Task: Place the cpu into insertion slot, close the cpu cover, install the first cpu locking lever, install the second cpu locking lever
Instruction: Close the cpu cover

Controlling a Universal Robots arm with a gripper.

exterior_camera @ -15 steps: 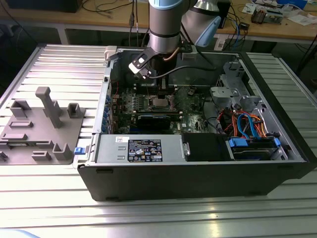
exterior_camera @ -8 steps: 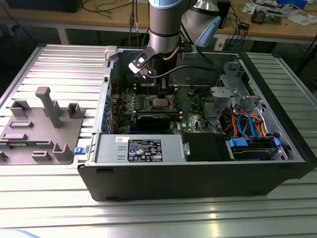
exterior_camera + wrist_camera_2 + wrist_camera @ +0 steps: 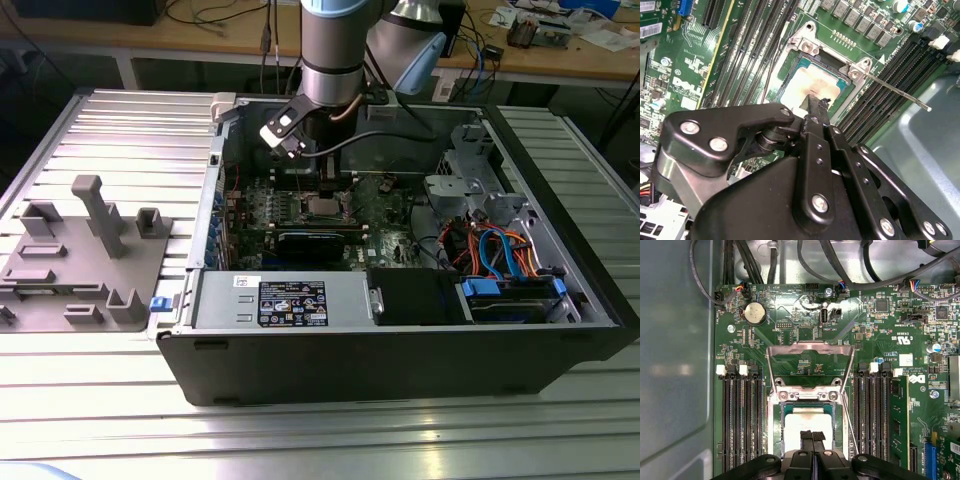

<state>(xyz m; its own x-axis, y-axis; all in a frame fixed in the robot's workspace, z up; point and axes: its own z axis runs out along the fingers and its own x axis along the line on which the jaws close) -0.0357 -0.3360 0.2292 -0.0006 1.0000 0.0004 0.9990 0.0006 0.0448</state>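
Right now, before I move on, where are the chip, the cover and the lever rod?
chip (image 3: 807,419), first wrist view, on its silvery top.
cover (image 3: 810,347), first wrist view, on the bar opposite its hinge.
lever rod (image 3: 895,90), second wrist view, midway along the rod.

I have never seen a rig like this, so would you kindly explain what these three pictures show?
The exterior view looks from outside at a robot arm reaching down into an open computer case that lies on a ribbed metal table. A grey holder block sits at the exterior view's left.

The two wrist views come from cameras riding on the arm, looking down past its black gripper at the green circuit board. The gripper is shut and empty, its tip right over the cpu, which already lies in the insertion slot. The cpu cover is flipped open, not closed. In the second wrist view a thin locking lever sticks out unlatched.
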